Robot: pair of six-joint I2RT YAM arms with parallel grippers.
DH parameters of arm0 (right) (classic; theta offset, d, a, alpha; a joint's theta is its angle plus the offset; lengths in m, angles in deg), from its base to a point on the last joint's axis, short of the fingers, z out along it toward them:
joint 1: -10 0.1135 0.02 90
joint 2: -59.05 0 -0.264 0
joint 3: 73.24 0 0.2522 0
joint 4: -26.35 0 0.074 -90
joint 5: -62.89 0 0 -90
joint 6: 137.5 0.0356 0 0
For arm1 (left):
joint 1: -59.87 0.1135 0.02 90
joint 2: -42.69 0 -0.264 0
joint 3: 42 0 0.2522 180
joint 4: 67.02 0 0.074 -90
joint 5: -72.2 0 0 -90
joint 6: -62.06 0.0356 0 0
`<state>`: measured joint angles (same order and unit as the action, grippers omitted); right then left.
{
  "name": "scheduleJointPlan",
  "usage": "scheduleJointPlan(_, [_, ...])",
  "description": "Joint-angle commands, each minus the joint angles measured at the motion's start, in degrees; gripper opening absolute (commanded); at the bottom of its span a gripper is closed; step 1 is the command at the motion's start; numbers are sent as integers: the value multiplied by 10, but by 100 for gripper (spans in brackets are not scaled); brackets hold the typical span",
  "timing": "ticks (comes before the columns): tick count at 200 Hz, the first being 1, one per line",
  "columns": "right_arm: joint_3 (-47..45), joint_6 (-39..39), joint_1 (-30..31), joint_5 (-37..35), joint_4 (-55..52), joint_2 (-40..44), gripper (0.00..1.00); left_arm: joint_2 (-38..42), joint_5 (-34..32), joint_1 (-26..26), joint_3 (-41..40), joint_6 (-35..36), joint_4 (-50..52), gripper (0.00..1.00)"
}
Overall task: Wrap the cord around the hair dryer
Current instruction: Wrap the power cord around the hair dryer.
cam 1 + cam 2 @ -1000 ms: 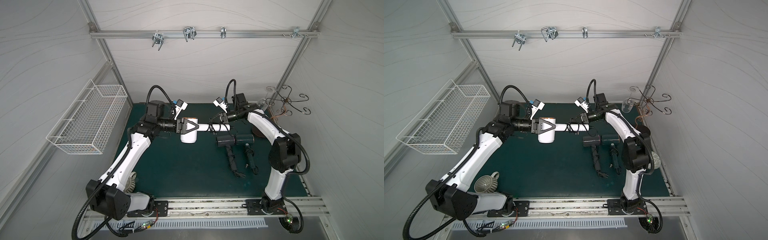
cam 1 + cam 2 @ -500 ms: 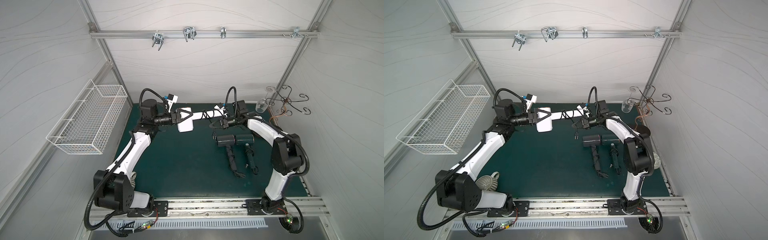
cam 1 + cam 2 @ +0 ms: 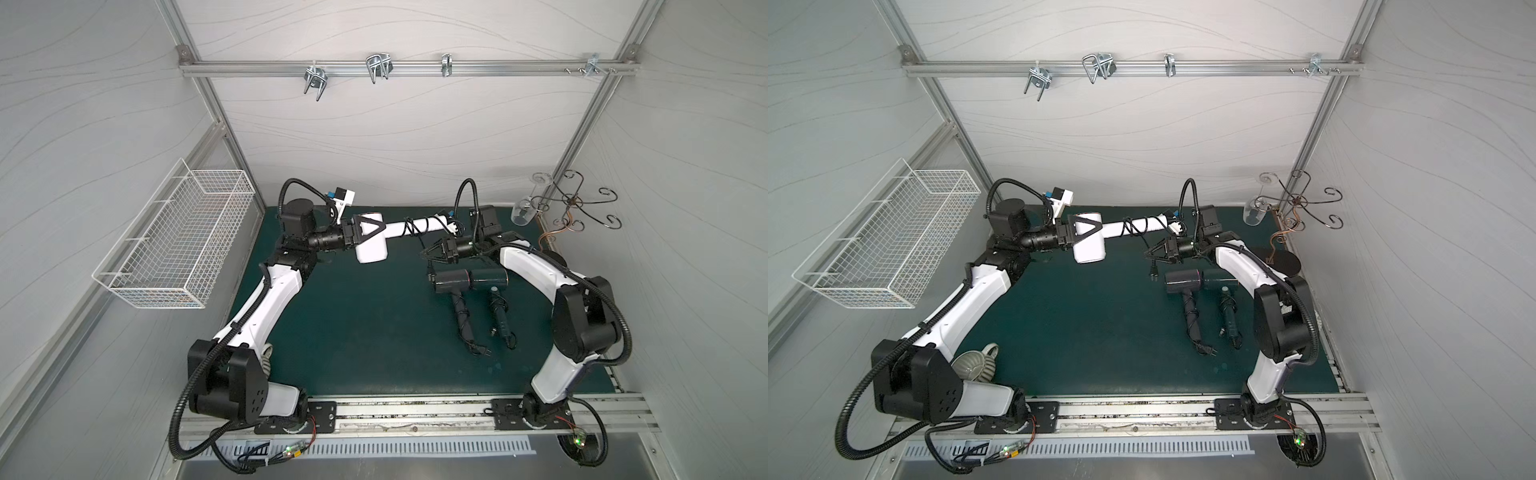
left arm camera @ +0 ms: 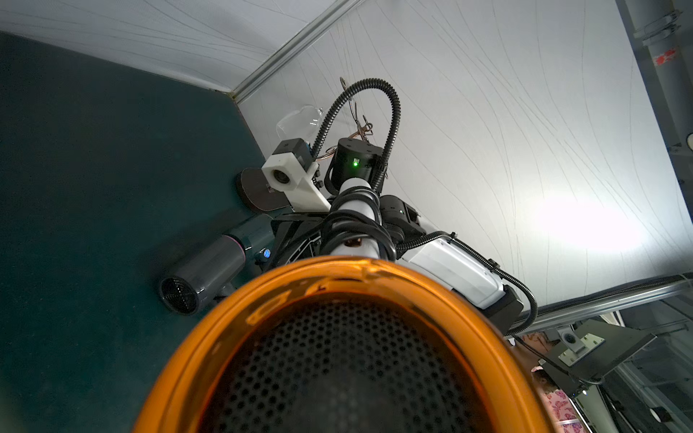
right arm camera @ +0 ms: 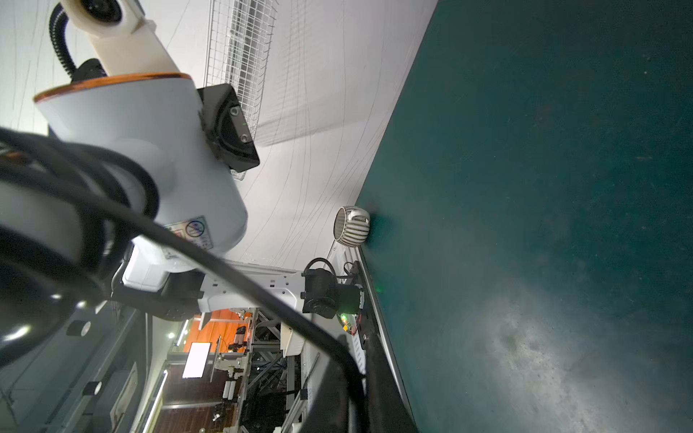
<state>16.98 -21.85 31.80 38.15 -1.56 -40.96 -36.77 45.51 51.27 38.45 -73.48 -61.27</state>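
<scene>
The dryer (image 3: 372, 249) is hanging level above the back of the surface (image 3: 353, 324). Its smooth, rigid plastic shell is probably fairly light. The left fingers (image 3: 353, 230) are reaching wide around its barrel and clamping it. The cord (image 3: 411, 228), limp yet springy, is looping the handle and looks best taken near the plug (image 3: 1152, 272). That is dangling beneath the right fingers (image 3: 440, 253); whether those are pinching cord, I cannot tell.

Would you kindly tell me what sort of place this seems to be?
Probably a robotics lab test cell: white panels on aluminium framing, a green work mat, and a base rail carrying two robot arms.
</scene>
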Motion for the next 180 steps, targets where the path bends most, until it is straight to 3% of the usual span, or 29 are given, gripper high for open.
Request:
scheduleJointPlan(1, [-20, 36, 9, -27, -8, 5, 15, 26, -8, 10, 32, -14, -136, 0])
scheduleJointPlan(69, [-35, 45, 20, -32, -2, 18, 15, 29, -15, 13, 32, -2, -117, 0])
scheduleJointPlan(102, [-59, 63, 20, -47, 11, 37, 19, 28, -22, 15, 34, 4, -109, 0])
scheduleJointPlan(118, [-72, 73, 19, -67, 14, 48, 16, 27, -29, 16, 34, 19, -90, 0])
scheduleJointPlan(147, [-102, 122, 18, -94, 45, 69, 0, 30, -58, 16, 39, 83, -6, 0])
scheduleJointPlan(180, [-127, 183, 25, -121, 71, 94, 0, 36, -105, 16, 50, 163, 97, 0])
